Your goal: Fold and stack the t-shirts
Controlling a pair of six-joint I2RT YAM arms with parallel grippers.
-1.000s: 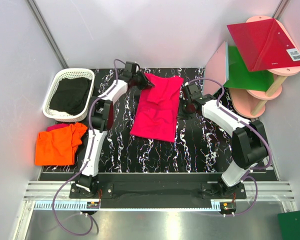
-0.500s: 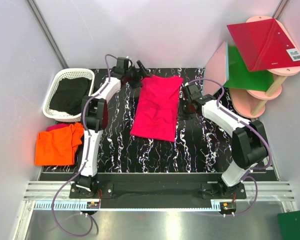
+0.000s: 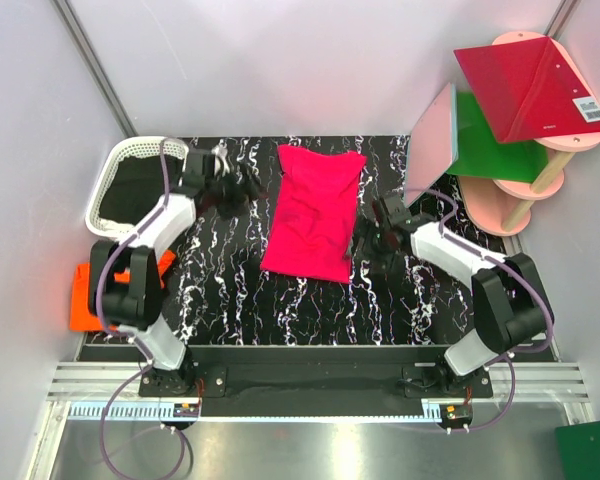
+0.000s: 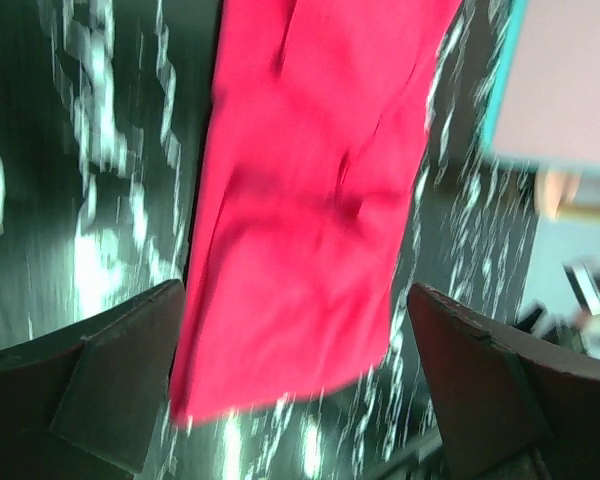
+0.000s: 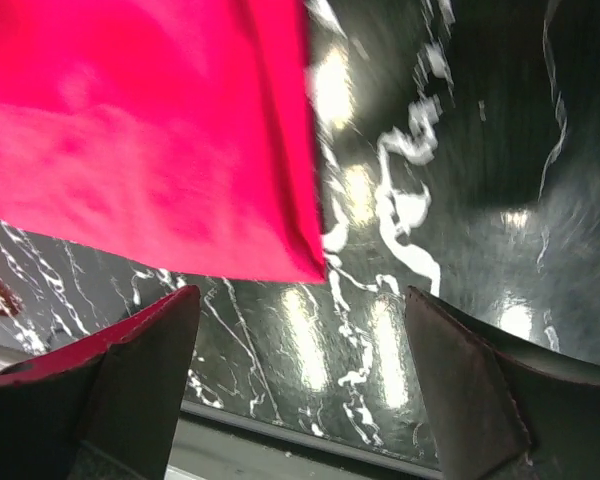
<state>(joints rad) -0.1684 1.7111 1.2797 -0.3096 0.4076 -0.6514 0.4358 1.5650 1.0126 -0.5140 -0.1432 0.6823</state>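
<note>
The orange t-shirt (image 3: 83, 305) is lying at the near left edge of the worktop (image 3: 280, 300), partly hiding behind my left arm. My right gripper (image 3: 365, 240) is hanging just beside the near right edge of the hot pink t-shirt (image 3: 315, 215), with its fingers standing wide apart and holding nothing. The hot pink t-shirt is lying flat in the middle of the worktop, between my two grippers. My left gripper (image 3: 235, 187) is hovering to its left, near but not touching, also spread wide and holding nothing. Farther left, a white basket (image 3: 98, 200) is holding dark cloth (image 3: 125, 195).
</note>
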